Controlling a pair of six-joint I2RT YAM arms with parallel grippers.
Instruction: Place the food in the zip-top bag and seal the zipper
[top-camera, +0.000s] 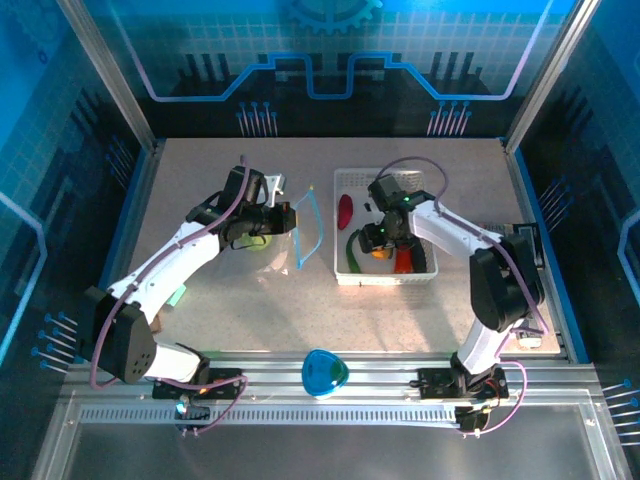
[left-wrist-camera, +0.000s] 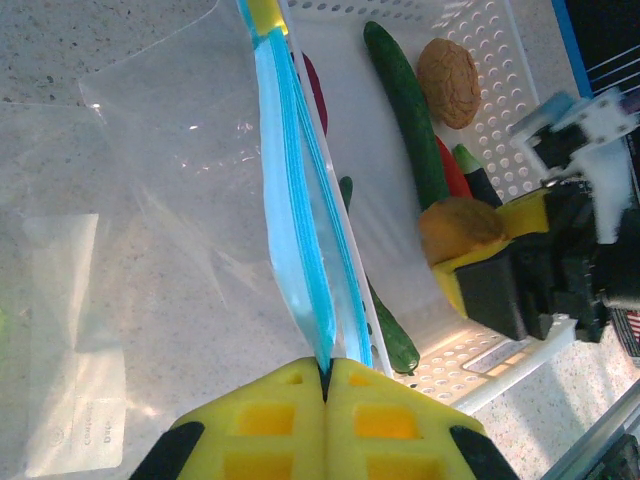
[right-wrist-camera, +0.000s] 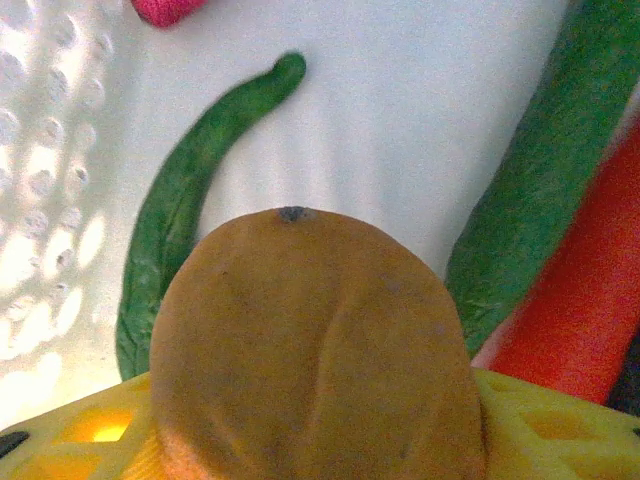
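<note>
My left gripper (left-wrist-camera: 327, 372) is shut on the light-blue zipper (left-wrist-camera: 300, 200) and holds the clear zip-top bag (left-wrist-camera: 170, 180) up by its mouth edge, just left of the white basket (left-wrist-camera: 500, 60). From above, the left gripper (top-camera: 285, 218) and the bag (top-camera: 300, 240) sit at table centre, with something light green (top-camera: 257, 241) beside the wrist. My right gripper (right-wrist-camera: 315, 430) is down inside the basket (top-camera: 350, 180), shut on an orange piece (right-wrist-camera: 310, 340) of the food. Around it lie two dark-green cucumbers (right-wrist-camera: 180, 210) (right-wrist-camera: 540, 180), a red piece (right-wrist-camera: 580, 300) and a tan piece (left-wrist-camera: 448, 68).
A blue round object (top-camera: 325, 372) rests on the front rail between the arm bases. A small green thing (top-camera: 180, 295) lies by the left arm. Blue enclosure walls ring the table. Open tabletop (top-camera: 300, 310) lies in front of the bag and basket.
</note>
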